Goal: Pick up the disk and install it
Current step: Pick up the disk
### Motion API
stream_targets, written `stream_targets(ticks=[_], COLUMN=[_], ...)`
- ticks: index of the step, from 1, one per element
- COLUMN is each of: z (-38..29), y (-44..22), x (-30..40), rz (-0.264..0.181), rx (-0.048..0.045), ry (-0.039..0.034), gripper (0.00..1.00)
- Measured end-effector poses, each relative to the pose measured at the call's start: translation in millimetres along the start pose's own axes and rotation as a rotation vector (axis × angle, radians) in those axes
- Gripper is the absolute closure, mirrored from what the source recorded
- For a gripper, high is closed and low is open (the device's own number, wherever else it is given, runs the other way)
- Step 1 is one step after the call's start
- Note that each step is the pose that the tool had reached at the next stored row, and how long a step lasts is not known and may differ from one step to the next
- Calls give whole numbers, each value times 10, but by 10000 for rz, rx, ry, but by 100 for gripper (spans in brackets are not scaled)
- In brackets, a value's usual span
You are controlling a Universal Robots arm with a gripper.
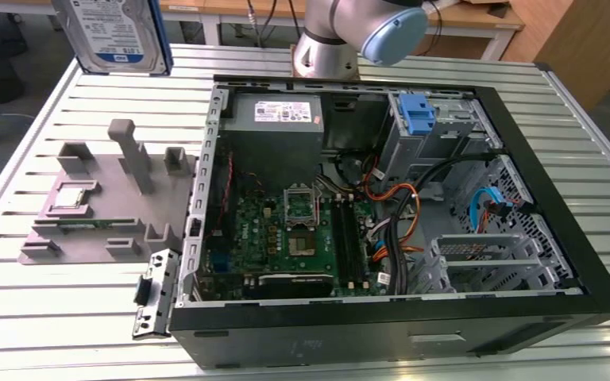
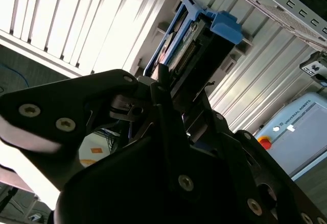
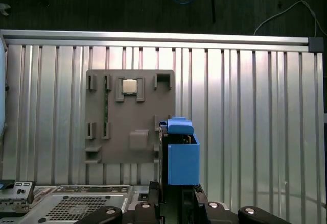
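Note:
The disk (image 1: 114, 36), a silver drive with a white-and-blue label and blue rails, hangs upright above the table's far corner at the exterior view's left, apart from the computer case (image 1: 559, 238). In the first wrist view the disk (image 3: 181, 155) shows edge-on with its blue rail, above the slatted table and beside the grey fixture. My gripper (image 3: 176, 198) is shut on the disk's near end. In the second wrist view the black fingers (image 2: 153, 96) clamp the disk (image 2: 196, 30) from both sides.
The open case holds a grey power-supply box (image 1: 273, 111), a motherboard (image 1: 295, 238), cables and a bare blue bracket (image 1: 416, 111) in the drive bay. A grey fixture (image 1: 104, 206) with a chip lies beside the case. A loose metal bracket (image 1: 152, 294) rests near the case's front corner.

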State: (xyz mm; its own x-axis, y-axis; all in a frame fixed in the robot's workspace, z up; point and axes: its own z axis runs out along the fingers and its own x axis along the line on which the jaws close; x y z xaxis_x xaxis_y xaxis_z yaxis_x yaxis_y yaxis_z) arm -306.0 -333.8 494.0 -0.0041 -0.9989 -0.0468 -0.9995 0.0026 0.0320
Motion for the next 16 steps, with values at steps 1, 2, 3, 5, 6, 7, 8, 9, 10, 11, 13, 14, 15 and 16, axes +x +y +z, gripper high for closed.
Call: stream_targets(ticks=[1, 2, 3, 5, 6, 7, 8, 9, 10, 11, 13, 14, 15, 16], z=[-1, -1, -2, -3, -4, -4, -5, -5, -6, -6, -7, -7, -8, -8], y=[-17, -34, -50, -84, -100, -116, -132, -150, -167, -184, -212, -220, -223, -223], x=[0, 0, 0, -1, -1, -1, -1, -1, -1, -1, -1, -1, -1, -1], rz=[0, 0, 0, 0, 0, 0, 0, 0, 1, 0, 1, 0, 0, 2], rx=[-1, -1, -1, -1, -1, -1, -1, -1, -1, -1, -1, -1, -1, -1], ry=[0, 0, 0, 0, 1, 0, 0, 1, 0, 1, 0, 0, 1, 1], gripper=[65, 65, 65, 65, 65, 65, 65, 65, 65, 65, 65, 65, 65, 65])
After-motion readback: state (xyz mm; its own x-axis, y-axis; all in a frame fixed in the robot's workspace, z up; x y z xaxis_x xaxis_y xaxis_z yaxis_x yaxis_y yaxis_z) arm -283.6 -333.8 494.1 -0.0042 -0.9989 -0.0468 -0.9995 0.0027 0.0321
